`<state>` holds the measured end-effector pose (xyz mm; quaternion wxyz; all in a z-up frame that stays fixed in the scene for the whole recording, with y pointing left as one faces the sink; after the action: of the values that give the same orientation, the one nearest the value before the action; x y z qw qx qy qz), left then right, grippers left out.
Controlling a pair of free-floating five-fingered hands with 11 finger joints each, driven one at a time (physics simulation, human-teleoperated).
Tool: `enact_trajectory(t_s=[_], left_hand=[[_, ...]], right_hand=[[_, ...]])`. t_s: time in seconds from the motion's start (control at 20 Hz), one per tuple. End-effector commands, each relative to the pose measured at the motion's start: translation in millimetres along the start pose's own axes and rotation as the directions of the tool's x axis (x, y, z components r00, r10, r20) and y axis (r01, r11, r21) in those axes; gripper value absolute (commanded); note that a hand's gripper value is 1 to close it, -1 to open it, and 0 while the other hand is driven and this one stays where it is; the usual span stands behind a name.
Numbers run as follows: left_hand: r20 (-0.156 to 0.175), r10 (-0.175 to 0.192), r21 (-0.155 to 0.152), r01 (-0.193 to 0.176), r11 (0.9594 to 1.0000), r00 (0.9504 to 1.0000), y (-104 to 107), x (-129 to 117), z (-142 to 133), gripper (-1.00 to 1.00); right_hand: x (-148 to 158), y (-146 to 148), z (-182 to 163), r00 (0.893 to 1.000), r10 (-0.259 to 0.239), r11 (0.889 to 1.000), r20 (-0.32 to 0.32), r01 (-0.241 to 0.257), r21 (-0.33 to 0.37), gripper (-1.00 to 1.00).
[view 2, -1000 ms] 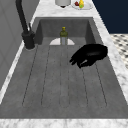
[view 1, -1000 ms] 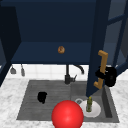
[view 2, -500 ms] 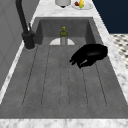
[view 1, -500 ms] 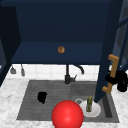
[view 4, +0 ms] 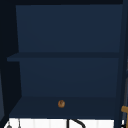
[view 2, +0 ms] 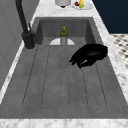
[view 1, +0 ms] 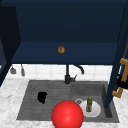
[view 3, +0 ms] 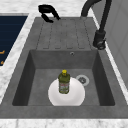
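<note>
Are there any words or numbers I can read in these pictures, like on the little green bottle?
No text can be read anywhere.
The green bottle standing on the white plate in the sink basin has a pale label, but its print is too blurred to read.

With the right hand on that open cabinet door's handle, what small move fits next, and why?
Probably swing the door a little farther open. The right hand is at its brass handle, and the door's edge stands over the sink's right end. The left hand hangs over the drainboard.
</note>
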<state>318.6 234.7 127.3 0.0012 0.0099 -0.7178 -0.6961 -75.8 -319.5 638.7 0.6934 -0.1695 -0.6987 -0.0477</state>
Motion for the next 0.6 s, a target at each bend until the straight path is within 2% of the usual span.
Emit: enact_trajectory(t_s=[0.0,0.55], left_hand=[[0.000,0.000,0.000,0.000,1.0000,1.0000,0.0,0.0,0.0,0.00],[0.000,0.000,0.000,0.000,1.0000,1.0000,0.0,0.0,0.0,0.00]], right_hand=[[-14.7,-29.4,-0.6,1.000,-0.001,1.000,0.003,0.001,0.021,1.00],[-22.2,-110.0,1.5,0.999,0.001,0.995,0.053,-0.006,0.101,1.00]])
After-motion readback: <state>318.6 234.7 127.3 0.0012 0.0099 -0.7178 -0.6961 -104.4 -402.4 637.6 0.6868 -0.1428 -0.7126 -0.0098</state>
